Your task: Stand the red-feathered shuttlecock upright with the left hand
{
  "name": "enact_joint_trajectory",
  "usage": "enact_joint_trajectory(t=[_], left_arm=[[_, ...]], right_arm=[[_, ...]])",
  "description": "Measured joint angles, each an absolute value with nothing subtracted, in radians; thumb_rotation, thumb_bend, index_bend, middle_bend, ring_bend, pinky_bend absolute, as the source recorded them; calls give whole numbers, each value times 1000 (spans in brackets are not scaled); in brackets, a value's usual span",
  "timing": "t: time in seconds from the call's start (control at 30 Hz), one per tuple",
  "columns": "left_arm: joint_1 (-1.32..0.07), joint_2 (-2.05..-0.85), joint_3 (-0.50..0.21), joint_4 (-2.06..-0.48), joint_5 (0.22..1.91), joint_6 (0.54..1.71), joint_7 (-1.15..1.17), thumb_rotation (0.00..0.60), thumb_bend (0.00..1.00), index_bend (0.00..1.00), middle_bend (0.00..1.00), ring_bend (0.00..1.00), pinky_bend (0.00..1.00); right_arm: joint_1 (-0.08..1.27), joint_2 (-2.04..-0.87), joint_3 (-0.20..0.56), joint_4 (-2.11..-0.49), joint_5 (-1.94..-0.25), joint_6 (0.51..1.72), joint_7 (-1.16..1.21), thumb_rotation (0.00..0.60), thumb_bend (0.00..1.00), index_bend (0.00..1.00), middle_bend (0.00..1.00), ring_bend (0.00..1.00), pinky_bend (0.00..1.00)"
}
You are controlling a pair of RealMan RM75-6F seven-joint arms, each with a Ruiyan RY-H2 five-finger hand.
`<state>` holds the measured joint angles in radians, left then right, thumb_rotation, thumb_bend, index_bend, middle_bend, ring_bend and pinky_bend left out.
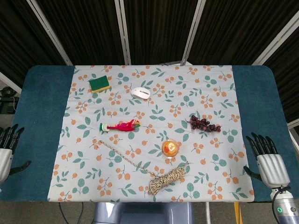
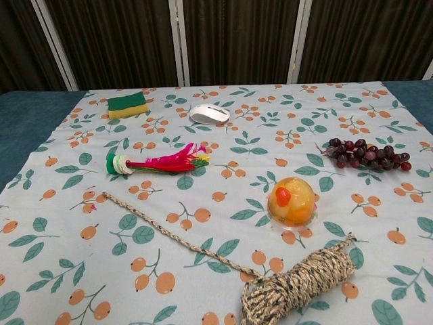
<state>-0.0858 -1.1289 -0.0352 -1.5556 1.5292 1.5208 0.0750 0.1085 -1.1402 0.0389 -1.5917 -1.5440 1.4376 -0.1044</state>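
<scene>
One shuttlecock (image 1: 120, 126) lying flat, centre-left on cloth (image 1: 210, 93); one each sponge (image 1: 99, 84), mouse (image 1: 140, 93), grapes (image 1: 204, 123), rope (image 1: 166, 180), fruit cup (image 1: 170, 148) holding fruit. Left hand (image 1: 6, 144) and right hand (image 1: 267, 161) hovering wide, holding nothing

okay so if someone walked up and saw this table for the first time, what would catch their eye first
Probably the red-feathered shuttlecock, lying on its side left of centre on the floral tablecloth, its green and white base pointing left. Next, the thick bundle of braided rope at the near edge, one strand trailing up to the left, with the orange fruit cup just behind it. Both hands, left hand and right hand, hover open at the table's sides.
</scene>
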Motion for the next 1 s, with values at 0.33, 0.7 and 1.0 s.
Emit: enact_joint_trajectory(t=[0.33,0.7,1.0], left_arm=[[-78,-1123,-37,-1558,1516,1523,71,600,54,15,0,0,0],[-75,-1117,-32,-1566,1510,1515,71,600,56,26,0,0,0],[-80,-1118,-29,-1589,1518,1507,95,600,130,153,0,0,0]], right_arm=[[116,-1145,37,-1597,-1542,1425,-104,600,112,81,0,0,0],[119,-1153,36,-1598,-1548,1428,-107,600,113,85,0,0,0],[115,-1144,35,-1603,-1543,1431,-83,600,112,87,0,0,0]])
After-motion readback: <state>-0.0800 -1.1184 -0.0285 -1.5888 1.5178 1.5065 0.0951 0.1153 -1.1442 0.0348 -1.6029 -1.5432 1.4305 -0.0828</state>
